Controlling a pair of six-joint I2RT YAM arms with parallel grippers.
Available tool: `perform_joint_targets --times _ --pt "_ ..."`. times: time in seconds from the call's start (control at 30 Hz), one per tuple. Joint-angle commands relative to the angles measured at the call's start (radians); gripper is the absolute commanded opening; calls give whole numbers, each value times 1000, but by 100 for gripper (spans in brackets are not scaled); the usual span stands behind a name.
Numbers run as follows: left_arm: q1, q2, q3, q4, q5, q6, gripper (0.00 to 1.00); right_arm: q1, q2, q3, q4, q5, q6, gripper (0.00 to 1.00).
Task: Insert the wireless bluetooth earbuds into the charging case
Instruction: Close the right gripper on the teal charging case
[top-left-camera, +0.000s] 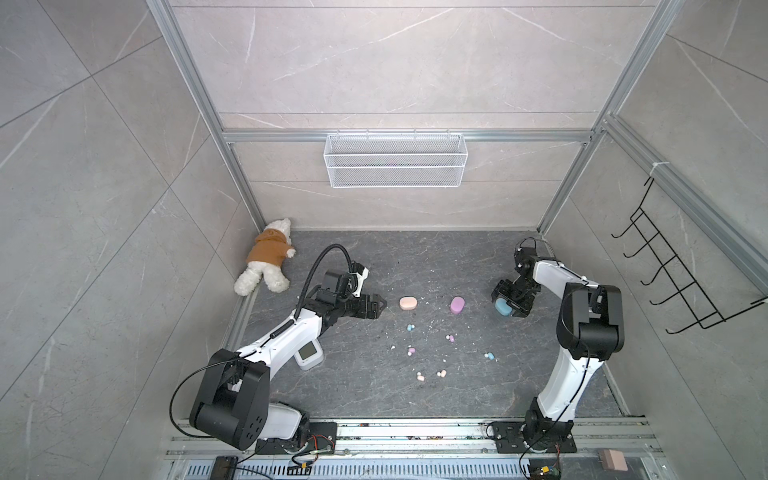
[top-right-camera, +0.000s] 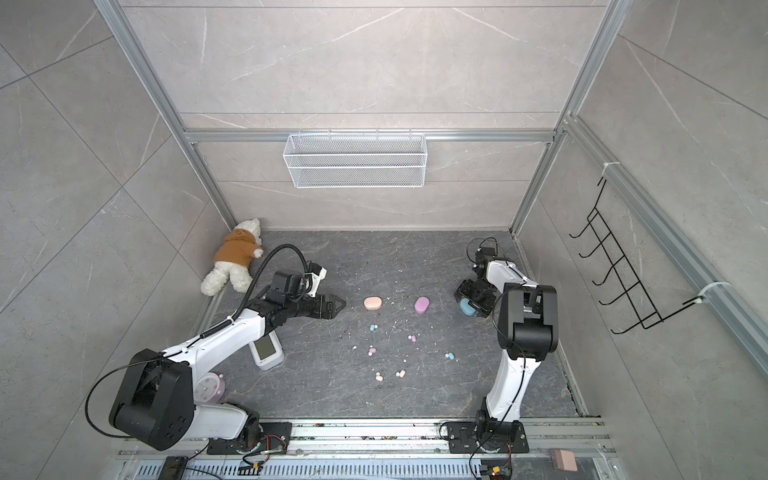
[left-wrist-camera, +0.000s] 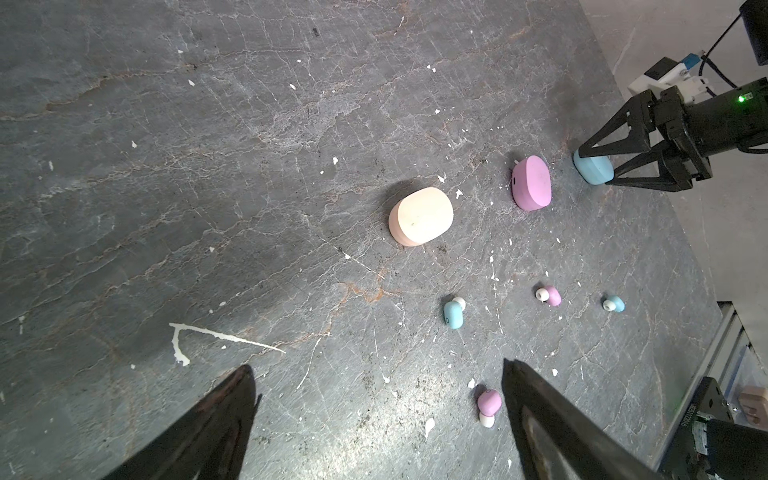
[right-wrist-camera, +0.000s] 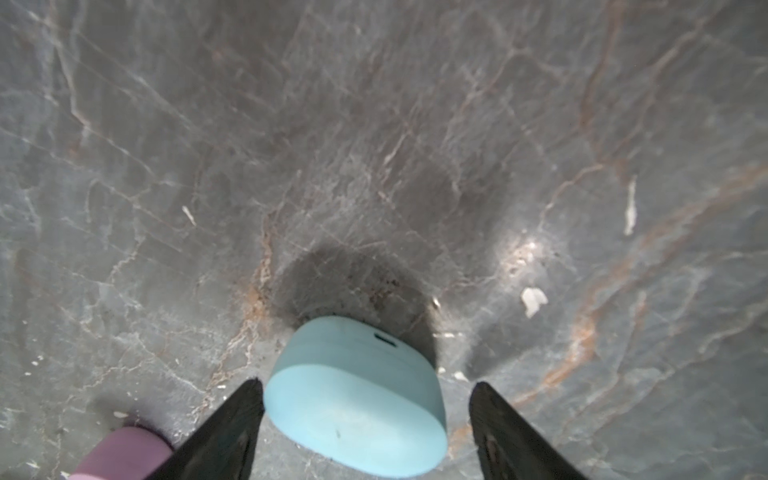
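Left gripper (left-wrist-camera: 376, 370): fingers spread wide, nothing pinched. Peach case (left-wrist-camera: 422, 216) closed, just ahead of tips; lilac case (left-wrist-camera: 532, 183) farther along same line. Right gripper (right-wrist-camera: 368, 384): fingers parted around blue case (right-wrist-camera: 357, 399), clear gap on one side, case closed, sitting on tabletop (top-left-camera: 478, 395). Earbuds (top-left-camera: 410, 328) loose on tabletop, scattered between both grippers, on arm-base side of cases. Closest to left tips: blue bud (left-wrist-camera: 453, 314).

The charging cases (top-left-camera: 408, 303) lie in a row behind the earbuds (top-left-camera: 410, 328).
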Motion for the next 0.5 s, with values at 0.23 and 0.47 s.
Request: perform_joint_targets --times 0.23,0.47 --pt "-5 -3 30 -15 -18 28 95 1 -7 8 -24 -7 140 84" --pt "-8 -6 31 -20 -29 31 95 1 0 28 -42 -1 197 79"
